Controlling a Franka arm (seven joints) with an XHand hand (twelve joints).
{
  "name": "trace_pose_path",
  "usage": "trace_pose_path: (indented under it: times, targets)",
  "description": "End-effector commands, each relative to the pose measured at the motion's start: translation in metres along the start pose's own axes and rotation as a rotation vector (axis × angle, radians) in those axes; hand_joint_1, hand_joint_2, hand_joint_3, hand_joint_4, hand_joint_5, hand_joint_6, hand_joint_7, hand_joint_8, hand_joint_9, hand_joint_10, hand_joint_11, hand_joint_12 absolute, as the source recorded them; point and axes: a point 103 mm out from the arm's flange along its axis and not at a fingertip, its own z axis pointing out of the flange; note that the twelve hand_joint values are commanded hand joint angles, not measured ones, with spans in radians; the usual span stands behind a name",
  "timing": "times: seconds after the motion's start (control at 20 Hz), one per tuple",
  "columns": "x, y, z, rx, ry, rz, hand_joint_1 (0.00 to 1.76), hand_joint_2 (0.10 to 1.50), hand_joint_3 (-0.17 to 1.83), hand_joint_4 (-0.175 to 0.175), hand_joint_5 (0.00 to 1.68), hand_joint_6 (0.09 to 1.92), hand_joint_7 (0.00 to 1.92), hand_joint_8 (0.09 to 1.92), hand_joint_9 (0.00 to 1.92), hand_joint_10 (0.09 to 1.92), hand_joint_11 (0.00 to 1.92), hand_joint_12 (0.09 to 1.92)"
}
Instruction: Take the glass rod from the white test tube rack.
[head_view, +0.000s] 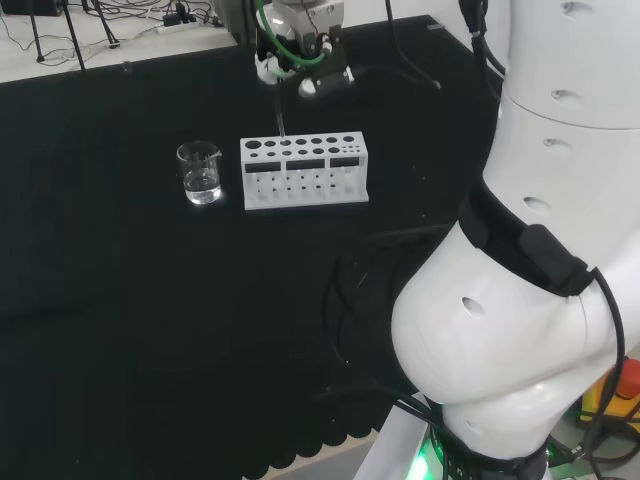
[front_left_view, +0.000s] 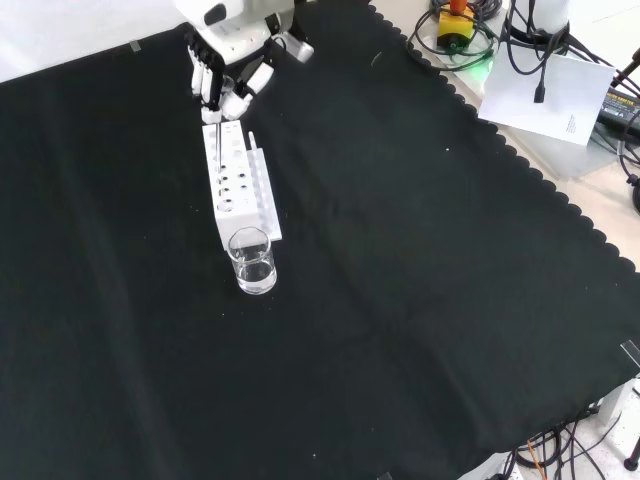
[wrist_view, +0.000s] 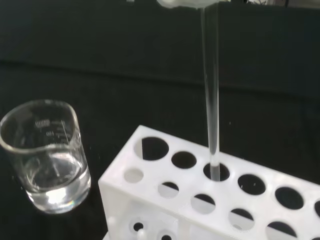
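The white test tube rack (head_view: 304, 172) (front_left_view: 238, 186) (wrist_view: 210, 200) stands on the black cloth. A clear glass rod (wrist_view: 210, 95) (head_view: 281, 122) (front_left_view: 217, 141) rises upright from one of the rack's far-row holes, its lower tip just inside the hole in the wrist view. The hand (head_view: 300, 62) (front_left_view: 228, 75) hovers above the rack's end, fingers curled round the rod's upper end. A blurred white bit of the hand (wrist_view: 187, 4) meets the rod's top in the wrist view.
A small glass beaker (head_view: 201, 173) (front_left_view: 251, 261) (wrist_view: 46, 155) with a little clear liquid stands beside the rack's end. The arm's white links (head_view: 540, 250) rise at the head view's right. Cables and a paper sheet (front_left_view: 545, 95) lie off the cloth.
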Motion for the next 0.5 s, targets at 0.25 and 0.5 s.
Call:
trace_pose_path:
  times: [0.25, 0.5]
  targets:
    - [-0.002, -0.029, -0.087, 0.011, 0.008, 0.028, 1.31, 1.10, -0.17, -0.175, 1.41, 0.09, 1.14, 1.07, 1.52, 0.96, 1.66, 0.60]
    - [0.000, -0.041, -0.116, -0.020, 0.006, 0.024, 1.31, 1.10, -0.17, -0.175, 1.41, 0.09, 1.14, 1.08, 1.53, 0.96, 1.66, 0.60]
